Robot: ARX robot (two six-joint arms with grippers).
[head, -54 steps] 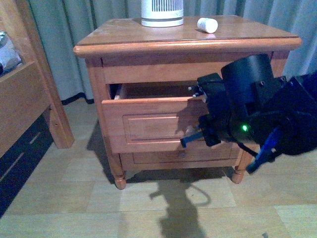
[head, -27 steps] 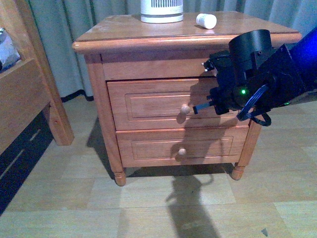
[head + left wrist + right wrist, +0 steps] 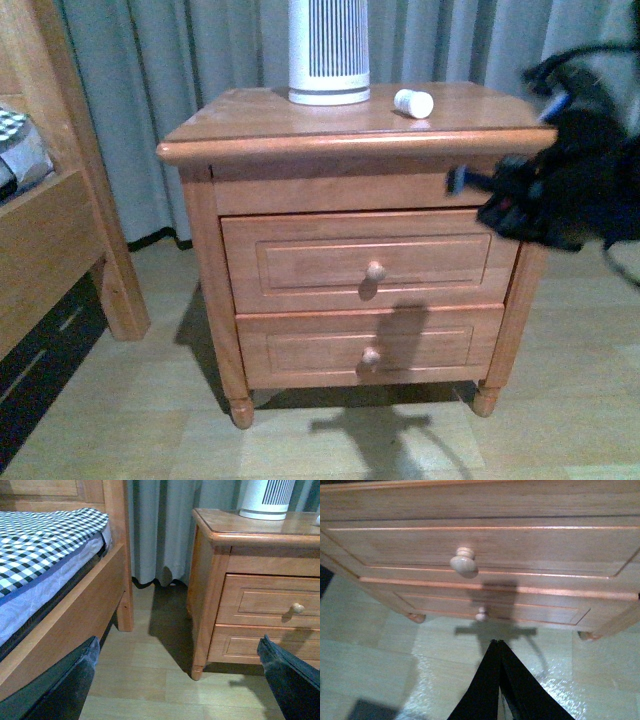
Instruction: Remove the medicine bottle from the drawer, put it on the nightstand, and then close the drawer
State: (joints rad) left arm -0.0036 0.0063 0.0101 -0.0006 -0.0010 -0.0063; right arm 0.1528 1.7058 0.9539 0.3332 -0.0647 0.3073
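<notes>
Medicine bottle [image 3: 414, 103] lay on its side on top of the nightstand [image 3: 250, 128], toward the right and just right of the tall white ribbed cylinder device [image 3: 328, 50], apart from it. Drawer [image 3: 300, 262] sat fully pushed in, front flush with the cabinet, round knob [image 3: 375, 270] facing out; the shallower lower drawer [image 3: 300, 348] was shut as well.

Right gripper [image 3: 498, 650] hung clear of the furniture, in front of the drawers and touching nothing; its black fingers met at the tips, holding nothing. In the front view the right arm [image 3: 560, 190] was a dark blur at the nightstand's right front corner.

Left gripper [image 3: 177, 672] stood spread wide and empty, one finger at each lower corner of its wrist view, floor between them. Wooden bed frame [image 3: 75, 615] with checked bedding [image 3: 45, 527] stood left of the nightstand, grey curtain [image 3: 160, 530] behind.
</notes>
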